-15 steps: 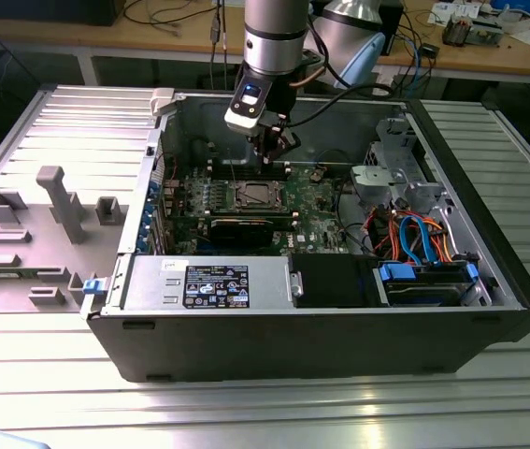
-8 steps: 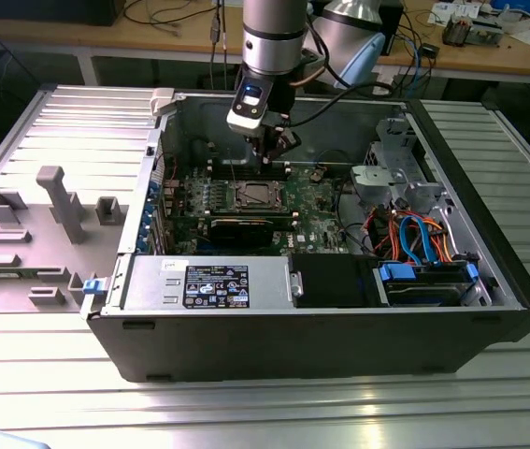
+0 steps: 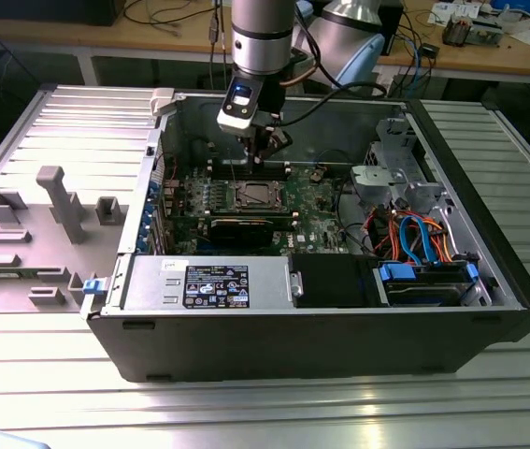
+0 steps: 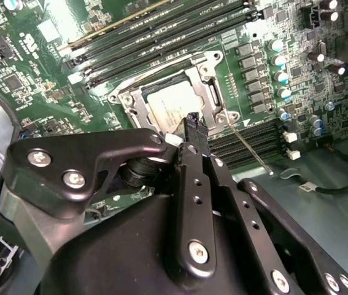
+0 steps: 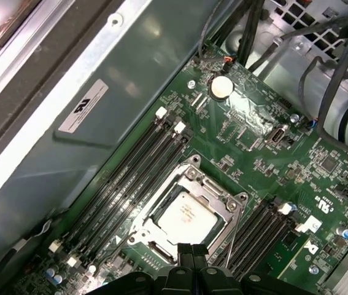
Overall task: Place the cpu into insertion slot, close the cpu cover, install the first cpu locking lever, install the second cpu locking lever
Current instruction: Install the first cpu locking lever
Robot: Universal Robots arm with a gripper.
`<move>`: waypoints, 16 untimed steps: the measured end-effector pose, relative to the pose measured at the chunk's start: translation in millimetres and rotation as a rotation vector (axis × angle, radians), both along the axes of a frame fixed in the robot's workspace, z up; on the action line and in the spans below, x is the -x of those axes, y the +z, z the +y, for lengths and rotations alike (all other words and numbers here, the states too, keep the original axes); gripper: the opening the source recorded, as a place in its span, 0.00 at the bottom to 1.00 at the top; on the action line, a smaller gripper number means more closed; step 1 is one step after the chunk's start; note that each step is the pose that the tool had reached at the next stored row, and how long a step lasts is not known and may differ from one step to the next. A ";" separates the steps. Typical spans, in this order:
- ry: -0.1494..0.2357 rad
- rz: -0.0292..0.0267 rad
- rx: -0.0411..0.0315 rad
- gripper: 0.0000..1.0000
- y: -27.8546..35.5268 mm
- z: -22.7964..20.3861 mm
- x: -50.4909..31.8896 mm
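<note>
Exterior view: your black claw (image 3: pixel 261 159) at twelve o'clock of the silver-rimmed square insertion slot (image 3: pixel 235 196).
Second wrist view: claw (image 4: pixel 192 120) closed, empty, likely to push; thin silvery cpu cover (image 4: pixel 209 92) down.
First wrist view: dull grey square cpu (image 5: pixel 186 218) seated.

No legible print on white sticker (image 5: pixel 83 106) or black label (image 3: pixel 216 285)

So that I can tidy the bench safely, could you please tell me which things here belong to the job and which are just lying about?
Job in hand:
cpu
cpu cover around it
thin locking lever
claw near the cover

Just lying about:
memory slots
coin battery
power supply
blue and orange cables
grey fixture
</note>
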State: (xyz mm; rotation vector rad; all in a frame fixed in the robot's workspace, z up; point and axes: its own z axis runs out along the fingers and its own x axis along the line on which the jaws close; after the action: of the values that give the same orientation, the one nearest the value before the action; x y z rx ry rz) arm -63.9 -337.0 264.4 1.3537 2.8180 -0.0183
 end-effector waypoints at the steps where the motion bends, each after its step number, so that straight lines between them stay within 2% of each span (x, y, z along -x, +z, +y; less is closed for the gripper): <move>1: 0.000 0.0000 -0.0006 0.11 0.0 -0.1 1.3; 11: 0.007 -0.0001 -0.0036 0.11 0.0 -0.9 3.9; 16: 0.063 0.0001 -0.0038 0.11 -0.2 -1.0 4.8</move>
State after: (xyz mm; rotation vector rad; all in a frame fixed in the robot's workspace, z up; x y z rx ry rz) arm -68.7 -338.1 264.2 1.2650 2.8604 -0.0123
